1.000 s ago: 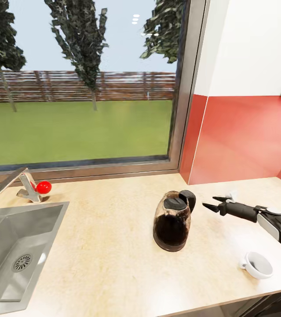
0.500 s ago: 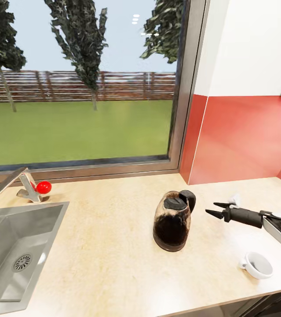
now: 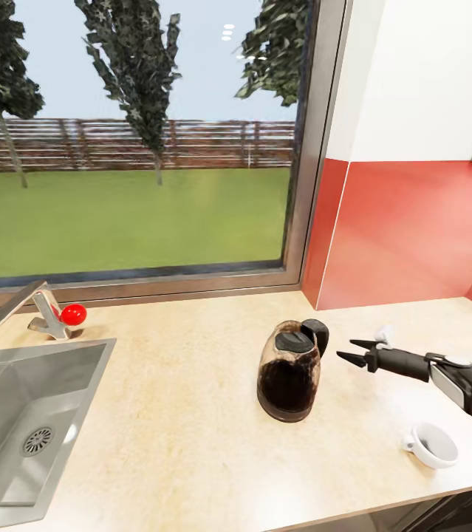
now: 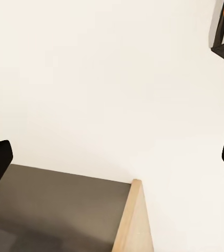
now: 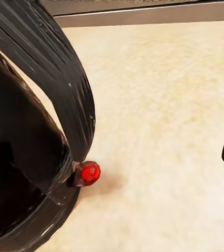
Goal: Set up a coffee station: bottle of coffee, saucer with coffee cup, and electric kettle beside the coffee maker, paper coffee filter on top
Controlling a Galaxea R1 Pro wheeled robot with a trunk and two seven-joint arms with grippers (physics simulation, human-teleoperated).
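**Our right gripper poised beside the kettle's handle**

On the long light tan speckled countertop (image 3: 191, 414), the rounded, dark see-through electric kettle (image 3: 290, 379) with its black loop handle stands upright, and we take it as our landmark. Our right gripper (image 3: 354, 352) reaches in level from the kettle's handle side, its two black fingers spread apart and grasping nothing, their tips near the handle and not touching it. Seen from the right wrist, the kettle (image 5: 33, 136) looms close, a small red switch (image 5: 89, 172) glowing at its base. The tiny white coffee cup (image 3: 431, 444) sits upright on the countertop well off to the same side of the kettle, nearer the front edge. On the kettle's far side lie the steel sink (image 3: 21, 421) and its tap (image 3: 32, 310). Our left gripper's (image 4: 112, 163) dark fingertips stand wide apart before a pale wall, holding nothing.
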